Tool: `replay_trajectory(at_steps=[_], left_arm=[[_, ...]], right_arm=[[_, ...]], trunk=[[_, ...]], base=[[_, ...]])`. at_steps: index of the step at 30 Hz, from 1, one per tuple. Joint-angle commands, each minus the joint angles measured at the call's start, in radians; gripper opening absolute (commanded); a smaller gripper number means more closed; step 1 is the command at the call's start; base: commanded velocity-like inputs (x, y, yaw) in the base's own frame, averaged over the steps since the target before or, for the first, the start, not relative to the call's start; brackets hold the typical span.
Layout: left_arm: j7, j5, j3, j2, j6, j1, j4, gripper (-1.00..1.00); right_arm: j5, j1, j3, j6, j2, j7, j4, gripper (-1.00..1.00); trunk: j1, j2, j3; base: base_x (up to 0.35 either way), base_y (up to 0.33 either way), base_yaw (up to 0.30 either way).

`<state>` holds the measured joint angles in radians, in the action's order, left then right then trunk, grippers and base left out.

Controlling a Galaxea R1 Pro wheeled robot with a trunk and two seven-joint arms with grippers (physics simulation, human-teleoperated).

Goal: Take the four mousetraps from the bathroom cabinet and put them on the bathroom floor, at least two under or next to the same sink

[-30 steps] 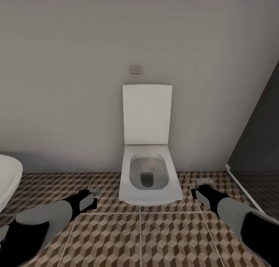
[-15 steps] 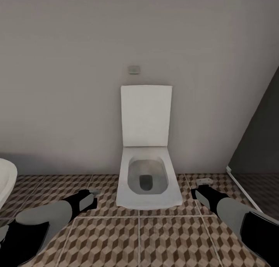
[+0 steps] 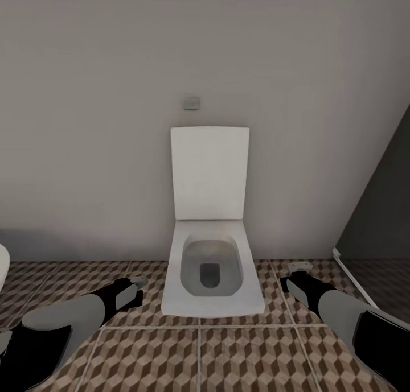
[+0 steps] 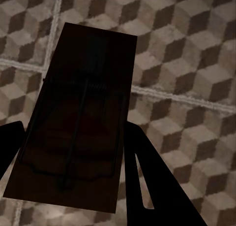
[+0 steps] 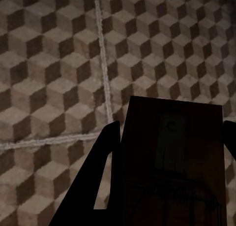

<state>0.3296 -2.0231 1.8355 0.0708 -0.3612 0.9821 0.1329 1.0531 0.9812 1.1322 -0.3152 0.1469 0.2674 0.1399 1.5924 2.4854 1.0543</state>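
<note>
Left hand [image 3: 138,280] clamped on a small flat tan wooden mousetrap with dark wire parts [image 4: 78,122]; board sits between the two black fingers [image 4: 152,177], above the cube-patterned brown, beige and cream tiled bathroom floor [image 3: 250,358]. Right hand [image 3: 297,267] likewise grips a second flat wooden mousetrap [image 5: 174,162], held over the same tiles near a pale grout line. Head view: both arms extended low, either side of a white rectangular toilet with raised lid [image 3: 209,221] against a grey wall [image 3: 85,124]. Small grey flush plate [image 3: 191,102] above the lid. Dark panel [image 3: 381,210] at right edge.
</note>
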Motion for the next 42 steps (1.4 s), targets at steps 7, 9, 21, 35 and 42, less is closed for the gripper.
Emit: replay_trajectory(at_steps=[7, 9, 21, 35, 42], left_arm=[[0.005, -0.005, 0.005, 0.002, -0.001, 0.001, 0.004, -1.0], [0.004, -0.005, 0.004, 0.003, 0.0, 0.001, 0.004, -1.0], [0.005, -0.006, 0.005, 0.007, 0.001, 0.001, 0.002, -1.0], [0.008, -0.006, 0.005, -0.001, -0.002, 0.001, 0.002, -1.0], [0.007, -0.006, 0.005, -0.001, -0.002, 0.001, 0.002, -1.0]], right_arm=[[0.007, 0.001, 0.008, -0.005, 0.002, 0.007, 0.004, -1.0], [0.007, 0.001, 0.008, -0.006, 0.001, 0.007, 0.004, -1.0], [0.007, 0.001, 0.008, -0.006, 0.001, 0.007, 0.004, -1.0], [0.007, 0.001, 0.008, -0.006, 0.002, 0.007, 0.004, -1.0], [0.007, 0.001, 0.008, -0.006, 0.001, 0.007, 0.004, -1.0]], trunk=[[0.0, 0.0, 0.001], [0.0, 0.0, 0.001], [0.0, 0.0, 0.001], [0.0, 0.0, 0.001], [0.0, 0.0, 0.001]], base=[[0.048, -0.003, 0.0], [0.215, 0.0, 0.0], [0.174, 0.0, 0.0], [0.003, 0.0, 0.0], [0.0, 0.0, 0.0]])
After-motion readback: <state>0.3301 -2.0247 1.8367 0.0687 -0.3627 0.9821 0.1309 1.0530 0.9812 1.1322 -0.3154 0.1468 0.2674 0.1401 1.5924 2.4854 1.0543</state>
